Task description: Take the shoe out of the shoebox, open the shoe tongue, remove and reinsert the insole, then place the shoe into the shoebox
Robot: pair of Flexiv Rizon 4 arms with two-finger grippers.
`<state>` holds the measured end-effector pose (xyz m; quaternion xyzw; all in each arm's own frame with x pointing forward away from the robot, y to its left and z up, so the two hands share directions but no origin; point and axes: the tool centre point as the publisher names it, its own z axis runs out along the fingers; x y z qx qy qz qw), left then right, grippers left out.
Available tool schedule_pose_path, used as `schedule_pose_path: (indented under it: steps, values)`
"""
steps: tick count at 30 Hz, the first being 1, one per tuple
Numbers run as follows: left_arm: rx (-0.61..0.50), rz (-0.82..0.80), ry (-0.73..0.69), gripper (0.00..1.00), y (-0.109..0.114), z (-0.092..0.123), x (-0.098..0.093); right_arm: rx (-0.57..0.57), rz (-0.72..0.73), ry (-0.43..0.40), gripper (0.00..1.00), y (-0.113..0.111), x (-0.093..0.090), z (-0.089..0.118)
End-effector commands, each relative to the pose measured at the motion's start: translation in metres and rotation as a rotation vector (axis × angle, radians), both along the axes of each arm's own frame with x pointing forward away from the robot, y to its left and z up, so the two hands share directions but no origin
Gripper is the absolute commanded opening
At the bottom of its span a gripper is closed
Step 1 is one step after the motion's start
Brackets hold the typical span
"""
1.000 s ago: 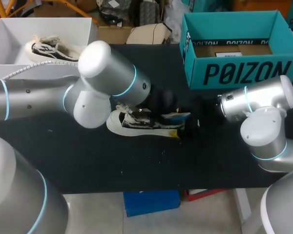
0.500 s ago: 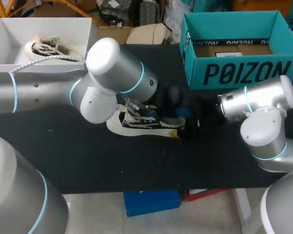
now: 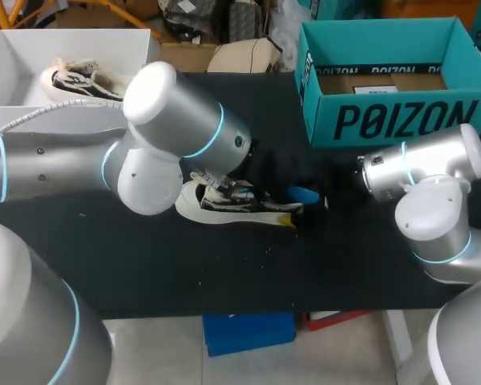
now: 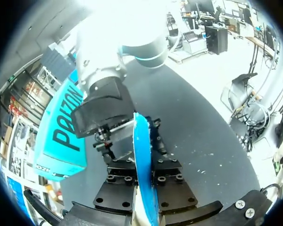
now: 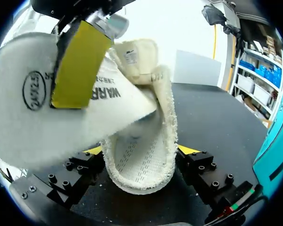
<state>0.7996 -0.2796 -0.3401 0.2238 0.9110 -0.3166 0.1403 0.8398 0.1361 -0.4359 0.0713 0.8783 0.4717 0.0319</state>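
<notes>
Plainly, the black table [image 3: 144,265] carried the open teal shoebox [image 3: 385,120] at its far right. The sneaker [image 3: 232,204] lay mid-table, well apart from the box, its heel clamped between the right gripper [image 5: 140,155] fingers. The left gripper [image 4: 144,176] pinched the blue-backed insole [image 3: 303,193] over that heel end.

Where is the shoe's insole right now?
In the head view the insole is mid-table, its blue side showing just above the heel end of the shoe, pinched in the left tool.
</notes>
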Motion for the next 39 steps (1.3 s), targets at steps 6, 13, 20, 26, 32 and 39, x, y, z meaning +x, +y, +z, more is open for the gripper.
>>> schedule_pose_path:
  steps: [6, 13, 20, 26, 32, 39]
  values:
    - [-0.175, -0.001, 0.098, 0.00, 0.011, 0.059, -0.013, -0.001, 0.000, 0.001, 0.00, -0.001, 0.001, -0.003]
    - [-0.263, -0.003, 0.155, 0.00, -0.015, 0.125, -0.011, -0.001, 0.000, 0.001, 0.00, -0.001, 0.001, -0.003]
    - [-0.400, -0.024, 0.326, 0.00, -0.020, 0.189, 0.005, -0.001, 0.000, 0.001, 0.00, -0.001, 0.001, -0.003]
    - [-0.401, -0.045, 0.349, 0.00, -0.019, 0.197, 0.008, -0.001, 0.000, 0.001, 0.00, -0.001, 0.001, -0.003]
    - [-0.401, -0.045, 0.349, 0.00, -0.019, 0.197, 0.008, -0.001, 0.000, 0.001, 0.00, -0.001, 0.001, -0.003]
    - [-0.401, -0.045, 0.349, 0.00, -0.019, 0.197, 0.008, -0.001, 0.000, 0.001, 0.00, -0.001, 0.001, -0.003]
